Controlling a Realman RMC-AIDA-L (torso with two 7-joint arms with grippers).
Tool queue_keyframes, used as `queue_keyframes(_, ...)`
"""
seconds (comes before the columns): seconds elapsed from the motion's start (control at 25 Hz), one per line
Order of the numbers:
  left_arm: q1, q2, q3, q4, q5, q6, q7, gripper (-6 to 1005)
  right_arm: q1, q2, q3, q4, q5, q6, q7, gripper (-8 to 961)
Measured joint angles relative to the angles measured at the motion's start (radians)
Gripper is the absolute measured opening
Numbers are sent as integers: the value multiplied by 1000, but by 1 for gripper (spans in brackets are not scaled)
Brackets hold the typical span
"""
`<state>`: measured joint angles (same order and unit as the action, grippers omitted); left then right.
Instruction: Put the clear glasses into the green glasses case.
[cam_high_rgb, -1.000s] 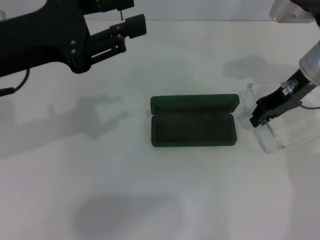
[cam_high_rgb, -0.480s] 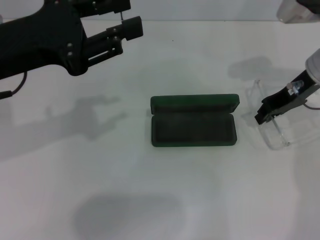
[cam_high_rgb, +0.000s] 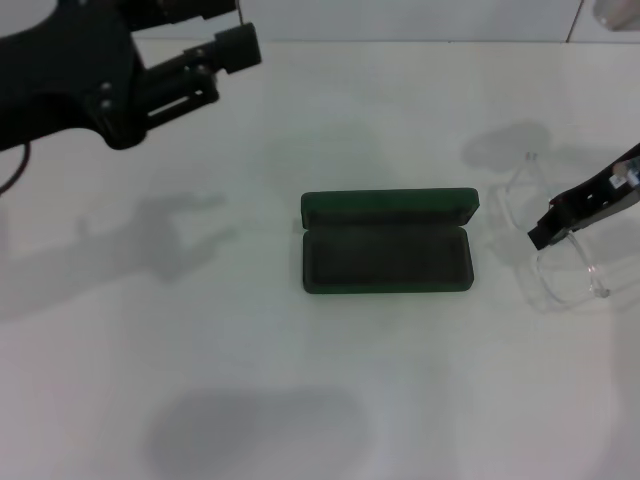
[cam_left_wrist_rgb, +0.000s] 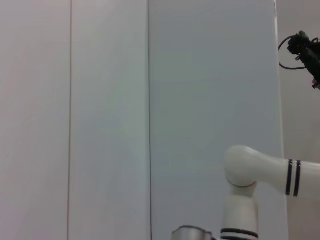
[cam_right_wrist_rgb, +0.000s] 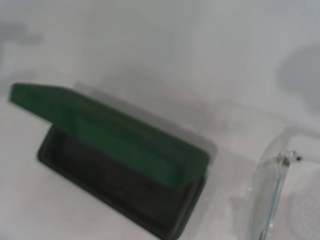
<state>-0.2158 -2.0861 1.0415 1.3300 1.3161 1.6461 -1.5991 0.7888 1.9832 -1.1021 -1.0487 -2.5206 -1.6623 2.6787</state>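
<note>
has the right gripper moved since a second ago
Yes. In the head view the right gripper has pulled away from the green case, which stayed put, toward the robot's right, holding the clear glasses.

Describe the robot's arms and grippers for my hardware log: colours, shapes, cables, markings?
In the head view the left gripper is matte black, with a bulky angular body, small silver screws, slotted linkage bars, blocky fingertips and a thin dark cable trailing behind. The right gripper is also black and slim, with a small metallic fitting. The left wrist view shows a white rounded arm link with two black bands.
</note>
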Motion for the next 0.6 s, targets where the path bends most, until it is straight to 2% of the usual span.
queue_keyframes(0.24, -1, 0, -19, -1, -48, 17, -25, 457, -54, 2, 114, -197, 78, -182, -32, 121)
queue_keyframes(0.52, -8, 0, -43, -2, -102, 17, -59, 454, -115, 3, 322, -373, 278, -415, -294, 120)
queue_keyframes(0.6, -10, 0, -43, -8, -108, 17, -71, 449, -143, 11, 350, -405, 358, -458, -391, 120)
